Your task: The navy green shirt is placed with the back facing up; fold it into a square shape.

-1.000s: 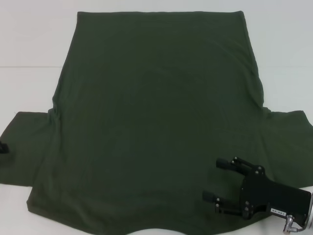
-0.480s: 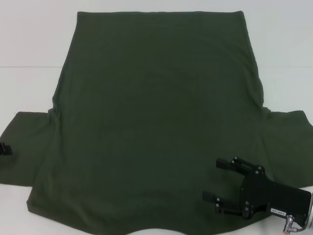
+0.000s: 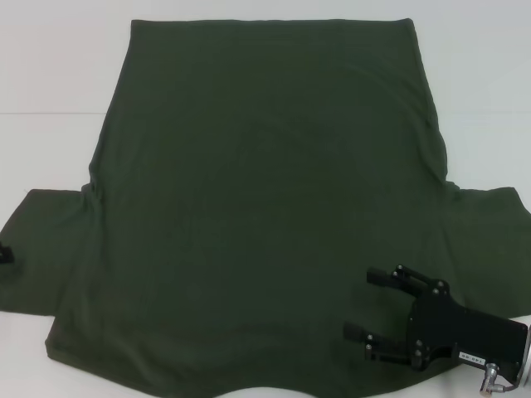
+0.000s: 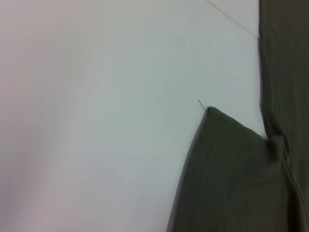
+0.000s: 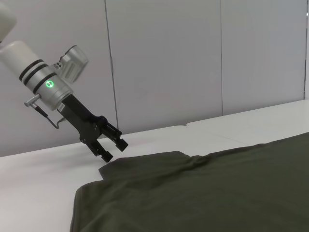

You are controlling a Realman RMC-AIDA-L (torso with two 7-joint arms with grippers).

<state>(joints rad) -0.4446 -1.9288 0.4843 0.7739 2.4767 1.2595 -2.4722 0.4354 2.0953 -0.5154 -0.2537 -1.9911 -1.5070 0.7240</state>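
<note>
Shirt sleeve first, on my far left: the left gripper (image 3: 5, 252) barely shows at the frame's edge in the head view, over the outer end of the left sleeve. Half a second ago a little more of its black tip poked into view; now it sits slightly farther out. From the right wrist camera I see it (image 5: 112, 144) angled down just above the sleeve's corner, fingers parted with nothing between them, a green light glowing on its wrist.

Moving across, the navy green shirt (image 3: 265, 207) lies flat and spread out, plain side up, hem at the far side and both sleeves out near me. It has not shifted since the earlier frames.

Toward my right, the right gripper (image 3: 372, 305) hovers over the shirt's near right part, by the shoulder, fingers spread wide and gripping nothing. It has not moved.

Underneath everything is a white table (image 3: 50, 75) with a faint seam line across it. Behind it, the right wrist view shows a pale grey panelled wall (image 5: 193, 58).
</note>
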